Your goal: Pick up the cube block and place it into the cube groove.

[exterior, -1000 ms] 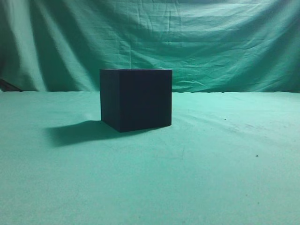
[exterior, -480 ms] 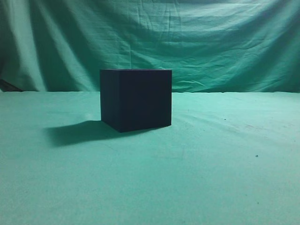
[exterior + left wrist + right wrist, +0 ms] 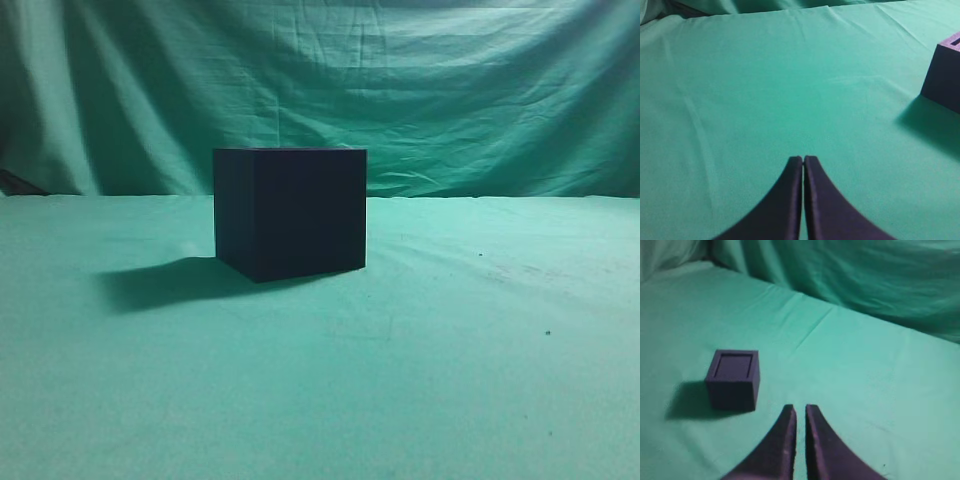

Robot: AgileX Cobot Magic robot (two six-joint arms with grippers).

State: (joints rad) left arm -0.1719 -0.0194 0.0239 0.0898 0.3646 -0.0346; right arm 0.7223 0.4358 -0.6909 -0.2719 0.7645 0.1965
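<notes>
The cube groove (image 3: 290, 213), a large blackish box, stands on the green cloth at mid table. In the right wrist view the cube groove (image 3: 731, 387) lies ahead to the left, and a lighter purple square (image 3: 733, 366) fills its top inside a thin dark frame; it looks like the cube block's top face set in the box. No separate cube stands on the cloth. The left wrist view shows only a corner of the cube groove (image 3: 944, 75) at the right edge. My left gripper (image 3: 803, 159) is shut and empty. My right gripper (image 3: 800, 409) is shut to a narrow slit, empty.
Green cloth (image 3: 450, 380) covers the table and hangs as a backdrop (image 3: 450, 90) behind the box. The box casts a shadow (image 3: 165, 282) to its left. Neither arm shows in the exterior view.
</notes>
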